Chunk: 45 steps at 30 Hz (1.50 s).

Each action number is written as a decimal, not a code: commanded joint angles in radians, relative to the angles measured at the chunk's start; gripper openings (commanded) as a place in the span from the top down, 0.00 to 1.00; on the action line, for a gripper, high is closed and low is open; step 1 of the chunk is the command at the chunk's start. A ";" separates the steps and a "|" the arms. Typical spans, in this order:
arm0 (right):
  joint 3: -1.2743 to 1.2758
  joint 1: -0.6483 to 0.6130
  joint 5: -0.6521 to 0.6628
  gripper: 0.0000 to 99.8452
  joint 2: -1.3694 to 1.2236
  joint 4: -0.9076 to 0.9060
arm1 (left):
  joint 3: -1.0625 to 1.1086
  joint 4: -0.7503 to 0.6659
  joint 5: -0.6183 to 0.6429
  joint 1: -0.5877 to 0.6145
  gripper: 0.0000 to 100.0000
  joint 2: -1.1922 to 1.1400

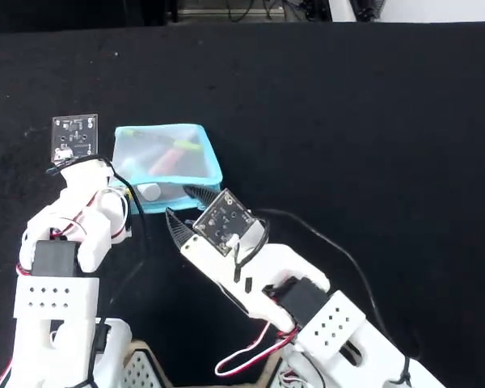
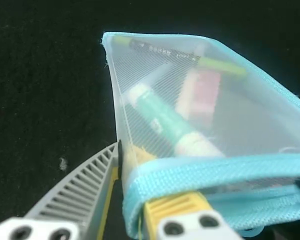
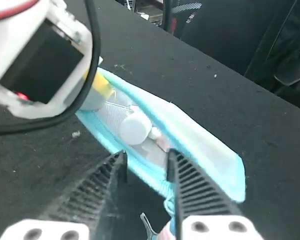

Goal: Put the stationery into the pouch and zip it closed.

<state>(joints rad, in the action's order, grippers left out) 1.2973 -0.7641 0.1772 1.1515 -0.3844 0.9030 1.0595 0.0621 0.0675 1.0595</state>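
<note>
The light-blue mesh pouch (image 1: 168,153) is held up over the black table with stationery inside. A green marker (image 2: 165,120), a red eraser (image 2: 205,92) and a thin pen (image 2: 180,52) show through the mesh. My left gripper (image 1: 128,194) is at the pouch's near left corner, shut on its blue trim (image 2: 200,175) between the grey finger and the yellow pad. My right gripper (image 1: 186,212) sits at the pouch's front edge. Its black fingers (image 3: 110,180) stand a little apart, astride the blue zip edge (image 3: 155,172). A white cap (image 3: 135,127) lies just inside.
Black cloth (image 1: 347,121) covers the table, with open room to the right of the pouch and behind it. The left arm's white body (image 3: 40,55) is close beside the right gripper. Cables run along the table's far edge (image 1: 242,12).
</note>
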 commanded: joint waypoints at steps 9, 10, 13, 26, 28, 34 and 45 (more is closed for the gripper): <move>-0.473 0.146 0.009 0.73 0.013 -0.525 | -0.012 -0.014 -0.006 0.001 0.97 0.006; -0.495 0.152 0.011 0.72 0.013 -0.572 | -0.012 -0.014 -0.006 0.001 0.97 0.006; -0.450 0.157 0.011 0.72 0.010 -0.592 | -0.012 -0.017 -0.008 0.002 0.97 0.006; -0.025 0.152 0.009 0.72 0.012 -0.173 | -0.033 -0.020 -0.006 0.107 0.97 0.006; -0.021 0.140 0.009 0.72 0.013 -0.178 | -0.031 -0.020 -0.006 0.105 0.97 0.006; -0.105 0.137 0.009 0.72 0.044 -0.356 | -0.027 -0.020 -0.006 0.108 0.97 0.006; 0.004 -0.069 0.003 0.72 0.151 -0.311 | -0.025 -0.020 -0.006 0.102 0.97 0.006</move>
<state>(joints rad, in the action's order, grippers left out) 1.2605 -0.8101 0.1757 1.2804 -0.8109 0.9030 1.0595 0.0606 0.1657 1.0579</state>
